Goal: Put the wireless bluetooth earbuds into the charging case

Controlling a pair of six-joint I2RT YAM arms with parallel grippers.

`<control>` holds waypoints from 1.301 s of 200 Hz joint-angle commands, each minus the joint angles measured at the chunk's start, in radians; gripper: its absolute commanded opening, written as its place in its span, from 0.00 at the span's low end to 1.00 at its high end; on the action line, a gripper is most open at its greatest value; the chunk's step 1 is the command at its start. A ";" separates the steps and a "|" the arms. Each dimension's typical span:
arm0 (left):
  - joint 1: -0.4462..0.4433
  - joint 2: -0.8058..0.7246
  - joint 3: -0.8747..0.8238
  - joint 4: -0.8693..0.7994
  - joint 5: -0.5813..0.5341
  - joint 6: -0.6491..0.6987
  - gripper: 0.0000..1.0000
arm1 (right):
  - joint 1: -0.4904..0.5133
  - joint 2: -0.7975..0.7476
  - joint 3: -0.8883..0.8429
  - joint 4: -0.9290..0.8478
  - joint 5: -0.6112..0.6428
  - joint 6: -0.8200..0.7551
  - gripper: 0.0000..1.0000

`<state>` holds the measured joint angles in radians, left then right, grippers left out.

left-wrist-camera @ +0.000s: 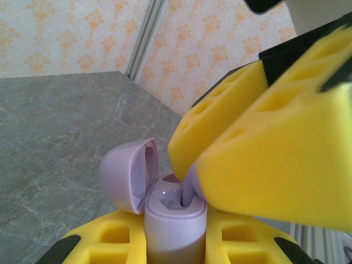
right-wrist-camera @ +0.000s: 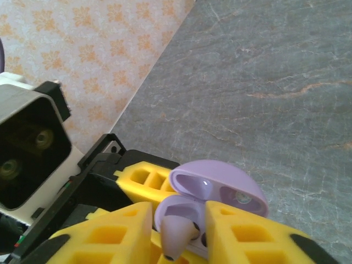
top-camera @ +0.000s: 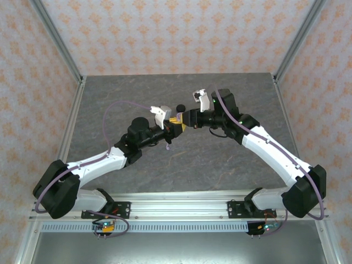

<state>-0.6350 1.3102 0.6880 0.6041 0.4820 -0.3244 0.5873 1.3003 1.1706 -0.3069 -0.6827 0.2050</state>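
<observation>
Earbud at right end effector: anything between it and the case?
Nothing visible. The lid is swung open, and the earbud sits between the fingers of the right end effector, at the open case gripped by the left end effector.

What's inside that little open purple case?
A lilac earbud, flanked by the right gripper, dips into the case. Beside it shows a glossy pale well. The yellow fingers and the earbud cover whatever lies deeper in the case.
</observation>
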 commanded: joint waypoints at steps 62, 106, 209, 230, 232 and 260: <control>-0.002 -0.011 0.044 0.005 -0.022 0.035 0.13 | 0.016 -0.028 0.051 -0.082 0.004 -0.008 0.47; -0.002 -0.009 0.046 -0.006 -0.044 0.039 0.13 | 0.016 -0.042 0.055 -0.109 0.014 -0.005 0.47; -0.002 -0.002 0.057 -0.022 -0.033 0.042 0.13 | 0.016 -0.049 0.049 -0.094 0.033 0.005 0.32; -0.002 -0.004 0.057 -0.031 -0.040 0.047 0.13 | 0.016 -0.055 0.052 -0.095 0.031 0.004 0.37; -0.002 -0.005 0.057 -0.033 -0.041 0.047 0.13 | 0.016 -0.056 0.052 -0.096 0.031 0.004 0.38; -0.002 -0.012 0.057 -0.058 -0.068 0.059 0.13 | 0.016 -0.080 0.049 -0.114 0.064 -0.004 0.39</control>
<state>-0.6350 1.3102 0.7063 0.5625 0.4500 -0.2974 0.5953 1.2697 1.1931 -0.4053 -0.6579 0.2085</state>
